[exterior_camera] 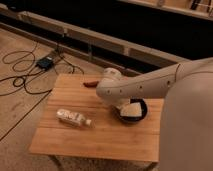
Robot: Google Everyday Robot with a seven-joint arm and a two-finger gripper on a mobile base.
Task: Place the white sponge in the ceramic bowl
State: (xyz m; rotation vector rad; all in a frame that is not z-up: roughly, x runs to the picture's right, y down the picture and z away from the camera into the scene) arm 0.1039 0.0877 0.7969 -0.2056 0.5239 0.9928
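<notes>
Gripper [121,104] behind arm, over bowl [142,115]

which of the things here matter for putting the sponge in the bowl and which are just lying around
For the job:
- white sponge, over or in the bowl
- ceramic bowl, dark, on the table's right side
- gripper, above the bowl, mostly hidden behind the arm

Lying about:
- clear plastic bottle, on its side on the wooden table
- small reddish object near the far edge
- cables on the floor

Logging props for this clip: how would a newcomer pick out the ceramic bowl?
Start at the wooden table and follow the robot's white arm down over its far right part. Under the arm's end, where the gripper is hidden, sits the ceramic bowl, with the white sponge held above it. It is round and nearly black, unlike the clear bottle lying to the left.
</notes>
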